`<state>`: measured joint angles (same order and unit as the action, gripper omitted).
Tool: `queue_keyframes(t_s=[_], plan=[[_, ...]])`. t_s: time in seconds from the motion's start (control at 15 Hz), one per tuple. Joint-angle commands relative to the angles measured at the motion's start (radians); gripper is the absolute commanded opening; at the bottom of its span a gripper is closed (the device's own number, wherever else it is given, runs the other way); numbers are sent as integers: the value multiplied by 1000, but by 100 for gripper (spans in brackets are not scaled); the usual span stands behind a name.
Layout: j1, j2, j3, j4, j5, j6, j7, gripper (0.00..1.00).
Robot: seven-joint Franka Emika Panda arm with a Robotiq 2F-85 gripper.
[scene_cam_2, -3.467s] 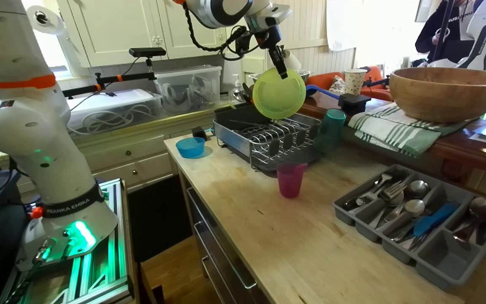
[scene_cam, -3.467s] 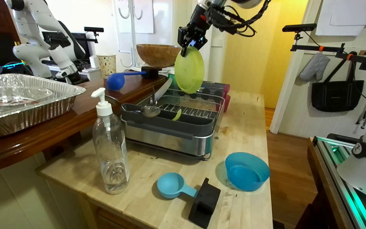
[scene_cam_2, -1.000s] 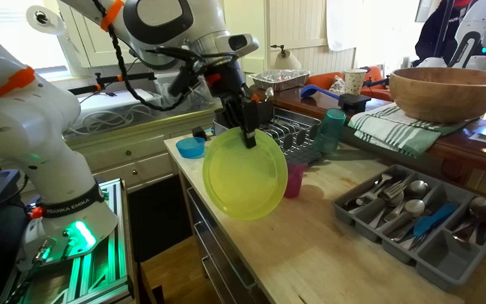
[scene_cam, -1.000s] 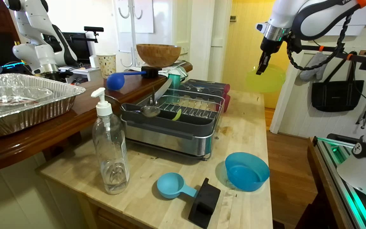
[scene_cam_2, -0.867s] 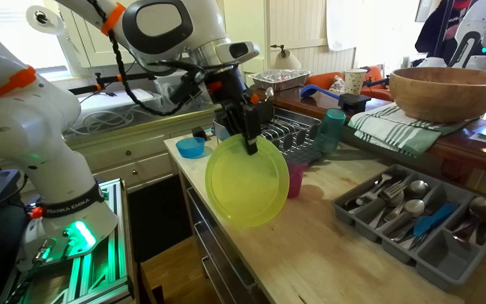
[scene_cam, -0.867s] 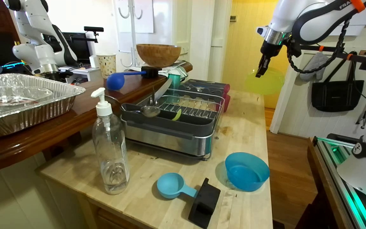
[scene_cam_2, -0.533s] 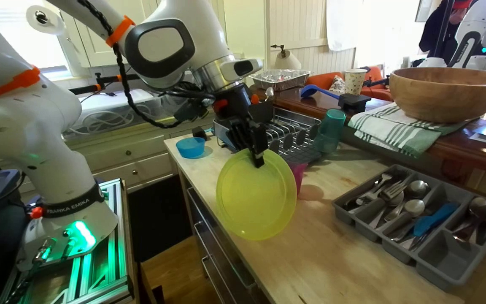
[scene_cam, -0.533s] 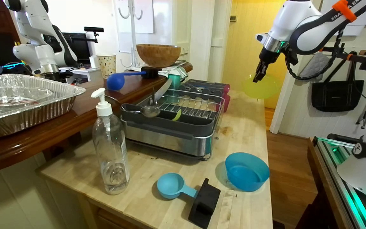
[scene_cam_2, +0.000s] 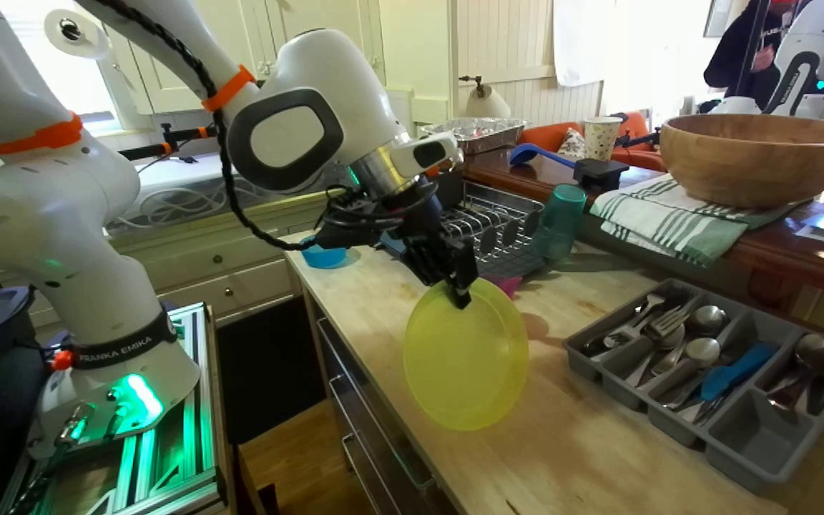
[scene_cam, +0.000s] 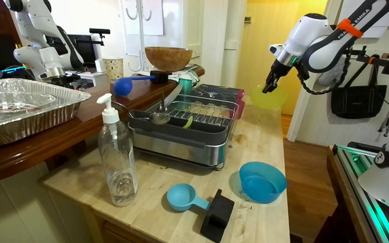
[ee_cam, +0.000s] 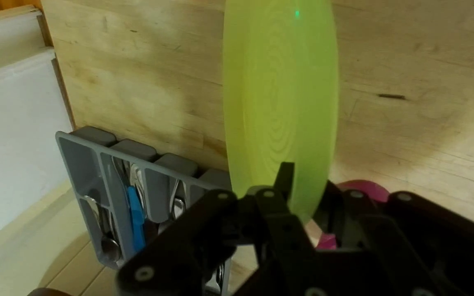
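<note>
Wrist view: the gripper (ee_cam: pixel 305 191), lower centre, pinches a yellow-green plate (ee_cam: pixel 280 94) by its thin rim, probably because narrow jaws grip that best; the plate stretches to the top edge, counter (ee_cam: pixel 138 82) behind; lower left, a grey tray (ee_cam: pixel 78 164) seemingly keeps cutlery (ee_cam: pixel 137 220) sorted.

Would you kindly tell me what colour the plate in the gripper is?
The plate is yellow-green, seen best in an exterior view.

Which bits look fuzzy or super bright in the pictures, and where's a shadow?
In the wrist view, the gripper looks dark and fuzzy, and a green glint shows on the yellow plate; in both exterior views, the base light glares whitish green, and a soft shadow lies beside the blue bowl.
</note>
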<state>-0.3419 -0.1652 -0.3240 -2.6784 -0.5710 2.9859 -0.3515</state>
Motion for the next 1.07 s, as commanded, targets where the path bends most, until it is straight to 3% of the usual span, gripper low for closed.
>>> queue_keyframes(t_s=[0.0, 0.53, 0.6, 0.67, 0.8, 1.0], plan=[[-19, 93, -13, 14, 4, 82, -55, 3], [-21, 182, -28, 65, -12, 126, -78, 3], [-21, 186, -27, 69, -12, 124, -77, 12], [-21, 190, -27, 75, -14, 123, -75, 35], [-19, 197, -25, 82, -11, 117, -75, 41], [-16, 209, -23, 81, -7, 114, -76, 65]])
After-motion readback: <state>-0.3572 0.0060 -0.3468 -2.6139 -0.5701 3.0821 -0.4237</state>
